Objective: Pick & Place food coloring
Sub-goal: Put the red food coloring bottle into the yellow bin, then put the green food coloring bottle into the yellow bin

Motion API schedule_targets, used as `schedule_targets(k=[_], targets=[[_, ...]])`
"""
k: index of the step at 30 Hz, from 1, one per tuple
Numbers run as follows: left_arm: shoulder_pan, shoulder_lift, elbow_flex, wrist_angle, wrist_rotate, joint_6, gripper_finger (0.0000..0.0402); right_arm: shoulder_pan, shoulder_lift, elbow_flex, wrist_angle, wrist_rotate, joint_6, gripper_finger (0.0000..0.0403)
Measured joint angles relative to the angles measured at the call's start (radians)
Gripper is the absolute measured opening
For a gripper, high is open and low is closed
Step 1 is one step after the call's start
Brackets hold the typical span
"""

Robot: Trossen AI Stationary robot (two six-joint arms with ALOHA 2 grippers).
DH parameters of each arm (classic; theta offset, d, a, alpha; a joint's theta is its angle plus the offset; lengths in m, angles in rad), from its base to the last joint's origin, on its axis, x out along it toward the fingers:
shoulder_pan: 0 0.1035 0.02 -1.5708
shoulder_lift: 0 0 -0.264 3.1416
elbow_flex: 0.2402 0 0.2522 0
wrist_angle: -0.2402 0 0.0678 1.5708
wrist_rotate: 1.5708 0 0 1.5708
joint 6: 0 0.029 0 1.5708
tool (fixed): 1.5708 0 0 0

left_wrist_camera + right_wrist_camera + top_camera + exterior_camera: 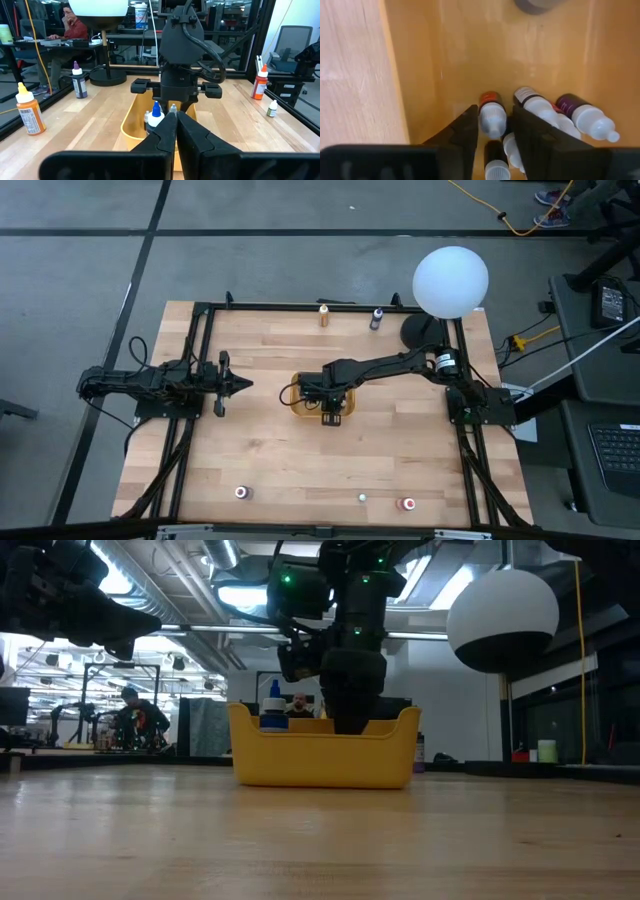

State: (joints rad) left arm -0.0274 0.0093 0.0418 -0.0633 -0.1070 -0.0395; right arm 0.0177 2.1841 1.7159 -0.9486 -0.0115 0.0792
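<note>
My right gripper (495, 114) points straight down into the orange-yellow tray (299, 394), open. Its two fingers stand on either side of a small food coloring bottle with an orange-red label (492, 118). Several more food coloring bottles (584, 117) lie on the tray floor beside it, and a blue-capped one (273, 708) stands up at the tray's left end. My left gripper (240, 384) is shut and held level above the table's left side, far from the tray. My right gripper's fingers (468, 131) flank the orange-labelled bottle's white cap end (493, 125) from above. A narrow gap shows on one side. I cannot tell whether the other finger touches the bottle, which rests in the tray among the others.
A white globe lamp (451, 280) stands at the far right corner. Two bottles, one orange (323, 315) and one dark (377, 319), stand at the far edge. Three small ones (241, 493) (362, 498) (408, 504) stand along the near edge. Bare wood lies around the tray.
</note>
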Motion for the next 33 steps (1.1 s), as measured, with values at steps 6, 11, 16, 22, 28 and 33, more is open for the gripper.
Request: schedule_targets(k=[6, 11, 16, 22, 28, 33], targets=[[0.000, 0.000, 0.000, 0.000, 0.000, 0.000, 0.0006, 0.000, 0.000, 0.004, -0.008, 0.000, 0.009, 0.0179], [0.000, 0.000, 0.000, 0.000, 0.000, 0.000, 0.0009, 0.006, -0.001, 0.087, -0.087, 0.001, 0.016, 0.0201], [0.000, 0.000, 0.000, 0.000, 0.000, 0.000, 0.0010, 0.035, -0.002, 0.241, -0.250, 0.000, -0.007, 0.0200], [0.000, 0.000, 0.000, 0.000, 0.000, 0.000, 0.0006, 0.075, -0.084, 0.358, -0.345, 0.018, -0.031, 0.0186], [0.000, 0.000, 0.000, 0.000, 0.000, 0.000, 0.0010, 0.107, -0.281, 0.337, -0.388, 0.093, 0.008, 0.0179], [0.000, 0.000, 0.000, 0.000, 0.000, 0.000, 0.0008, 0.178, -0.465, 0.293, -0.434, 0.125, 0.045, 0.0179]])
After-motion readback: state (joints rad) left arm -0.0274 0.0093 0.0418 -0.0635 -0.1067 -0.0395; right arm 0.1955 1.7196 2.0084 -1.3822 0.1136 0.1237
